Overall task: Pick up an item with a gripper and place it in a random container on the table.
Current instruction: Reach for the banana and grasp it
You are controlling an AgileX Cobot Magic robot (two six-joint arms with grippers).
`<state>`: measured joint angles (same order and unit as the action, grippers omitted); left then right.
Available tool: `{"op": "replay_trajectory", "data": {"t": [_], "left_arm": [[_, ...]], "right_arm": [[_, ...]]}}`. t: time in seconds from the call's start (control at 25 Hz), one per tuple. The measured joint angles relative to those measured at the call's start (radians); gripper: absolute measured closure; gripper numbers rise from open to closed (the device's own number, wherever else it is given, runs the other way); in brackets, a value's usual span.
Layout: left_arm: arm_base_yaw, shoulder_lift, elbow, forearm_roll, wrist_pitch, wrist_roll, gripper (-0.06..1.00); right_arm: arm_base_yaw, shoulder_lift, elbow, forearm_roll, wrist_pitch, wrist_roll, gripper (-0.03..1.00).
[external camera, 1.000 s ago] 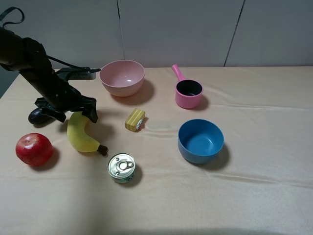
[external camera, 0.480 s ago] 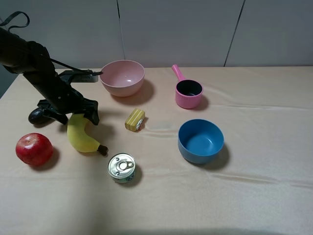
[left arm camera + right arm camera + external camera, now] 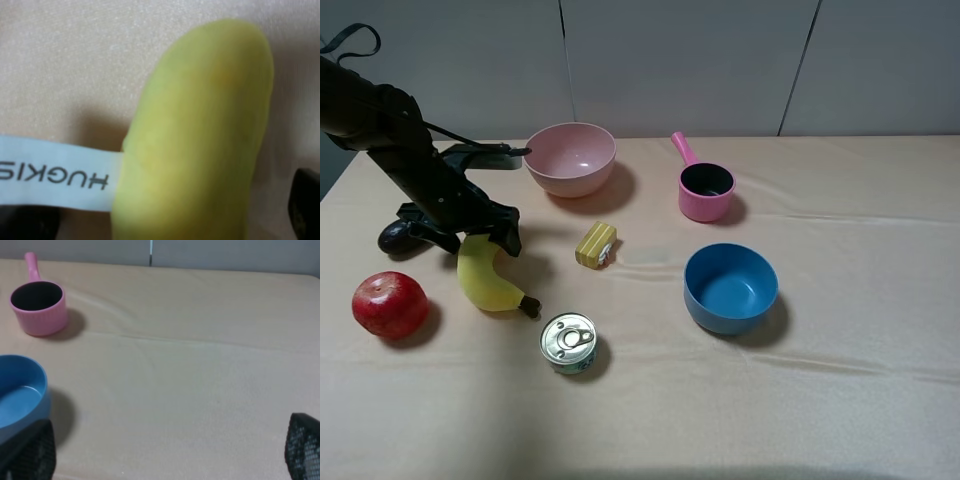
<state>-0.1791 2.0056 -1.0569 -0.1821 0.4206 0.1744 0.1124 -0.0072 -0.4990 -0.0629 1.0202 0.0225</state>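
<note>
The yellow plush banana [image 3: 488,283] lies on the beige-clothed table [image 3: 840,400] at the left, dark stem tip toward the front. My left gripper [image 3: 470,236] is down over its far end, jaws open and one finger on each side. In the left wrist view the banana [image 3: 200,130] fills the frame, its white tag [image 3: 55,172] sticks out sideways, and a gap shows between the banana and one dark fingertip [image 3: 306,202]. The pale pink bowl [image 3: 570,158] stands empty behind, to the right. My right gripper [image 3: 165,450] is open over bare cloth.
A red apple [image 3: 390,305] and a dark rounded thing [image 3: 395,237] sit left of the banana. A tin can [image 3: 568,343] is in front of it, a small yellow block [image 3: 596,245] to its right. A blue bowl [image 3: 730,288] and a hot-pink handled pot [image 3: 705,190] stand mid-table.
My left gripper has sunk a little lower over the banana's far end. The banana and the other objects have stayed in place.
</note>
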Motion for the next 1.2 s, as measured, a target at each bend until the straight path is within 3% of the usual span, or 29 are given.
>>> {"op": "replay_trajectory", "data": {"t": [0.52,0.68,0.96,1.2], "left_arm": [[0.0,0.002,0.0,0.001,0.026,0.006,0.23],[0.0,0.003,0.0,0.001,0.027,0.006,0.38],[-0.001,0.003,-0.001,-0.003,0.03,0.006,0.75],[-0.001,0.004,-0.034,-0.003,0.068,0.006,0.75]], "right_arm": [[0.0,0.0,0.0,0.0,0.0,0.0,0.27],[0.0,0.0,0.0,0.0,0.0,0.0,0.27],[0.0,0.0,0.0,0.0,0.001,0.0,0.27],[0.0,0.0,0.0,0.0,0.001,0.0,0.27]]}}
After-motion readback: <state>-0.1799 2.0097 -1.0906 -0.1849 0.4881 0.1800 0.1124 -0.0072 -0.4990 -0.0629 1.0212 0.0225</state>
